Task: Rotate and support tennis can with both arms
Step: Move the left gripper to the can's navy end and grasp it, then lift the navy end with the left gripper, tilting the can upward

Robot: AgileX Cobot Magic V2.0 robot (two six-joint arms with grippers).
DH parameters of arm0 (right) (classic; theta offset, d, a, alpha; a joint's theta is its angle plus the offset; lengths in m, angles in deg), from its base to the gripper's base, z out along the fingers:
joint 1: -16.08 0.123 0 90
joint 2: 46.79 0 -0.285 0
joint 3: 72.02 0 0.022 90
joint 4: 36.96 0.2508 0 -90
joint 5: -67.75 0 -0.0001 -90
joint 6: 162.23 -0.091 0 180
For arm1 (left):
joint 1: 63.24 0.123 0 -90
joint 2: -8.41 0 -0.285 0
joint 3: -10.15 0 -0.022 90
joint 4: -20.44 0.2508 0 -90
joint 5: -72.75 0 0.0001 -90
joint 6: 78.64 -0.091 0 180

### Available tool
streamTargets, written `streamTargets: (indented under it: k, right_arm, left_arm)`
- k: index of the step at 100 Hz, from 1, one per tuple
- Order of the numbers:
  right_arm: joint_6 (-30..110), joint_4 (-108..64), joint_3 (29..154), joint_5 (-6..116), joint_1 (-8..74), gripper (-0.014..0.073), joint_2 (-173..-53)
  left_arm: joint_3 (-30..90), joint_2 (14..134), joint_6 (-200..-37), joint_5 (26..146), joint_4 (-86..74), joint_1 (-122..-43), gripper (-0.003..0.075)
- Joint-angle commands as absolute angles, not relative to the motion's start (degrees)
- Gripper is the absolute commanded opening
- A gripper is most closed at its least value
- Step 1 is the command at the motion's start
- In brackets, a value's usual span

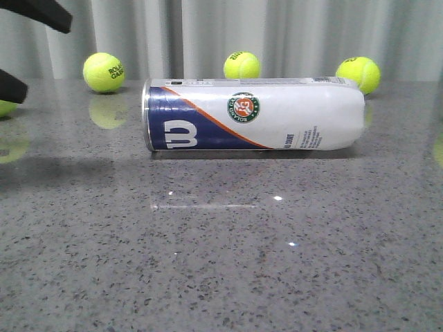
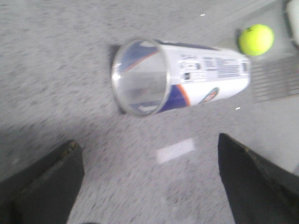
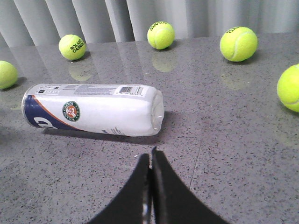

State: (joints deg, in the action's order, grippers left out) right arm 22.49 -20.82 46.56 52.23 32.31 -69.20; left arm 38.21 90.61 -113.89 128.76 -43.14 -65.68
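Note:
The tennis can (image 1: 256,114) lies on its side in the middle of the grey table, metal rim to the left, Wilson "W" and round badge facing me. My left gripper (image 1: 46,58) is open and empty at the far left, above the table and apart from the can's rim end. In the left wrist view its black fingers (image 2: 46,186) stand wide apart, and the can (image 2: 187,77) lies ahead with its round rim end toward the camera. My right gripper (image 3: 150,156) is shut and empty, a little short of the can's (image 3: 93,109) white end. It is out of the front view.
Yellow-green tennis balls lie behind the can at the back left (image 1: 104,72), middle (image 1: 241,65) and right (image 1: 358,74). One more shows at the left edge (image 1: 5,107) and one at the right in the right wrist view (image 3: 289,87). A pleated curtain closes the back.

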Motion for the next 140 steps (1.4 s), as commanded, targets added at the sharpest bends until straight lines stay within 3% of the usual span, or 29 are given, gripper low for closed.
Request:
streamTargets:
  k: [1,37,67,93,112,140]
  right_arm:
    - [23.0,-20.3,48.0,55.9,31.9,-0.0055,-69.6]
    - [23.0,-20.3,48.0,55.9,31.9,-0.0055,-69.6]
    - [23.0,-20.3,48.0,55.9,31.9,-0.0055,-69.6]
    - [23.0,-20.3,48.0,55.9,31.9,-0.0055,-69.6]
    - [23.0,-20.3,48.0,55.9,31.9,-0.0055,-69.6]
    - [23.0,-20.3,48.0,55.9,31.9,-0.0055,-69.6]
  left_arm:
    - [35.0,93.4,-117.1,130.3,-51.4,-67.3,0.0564]
    - [27.3,106.2,-121.1,130.5,-59.1,-75.5,0.0564]
    - [23.0,112.6,-121.7,133.6,-63.0,-77.6,0.0560]
    - [23.0,114.0,-121.8,138.4,-65.0,-77.6,0.0394]
    - [23.0,114.0,-124.8,141.3,-68.4,-77.6,0.0183]
    - [23.0,114.0,-126.2,143.1,-69.5,-77.6,-0.0020]
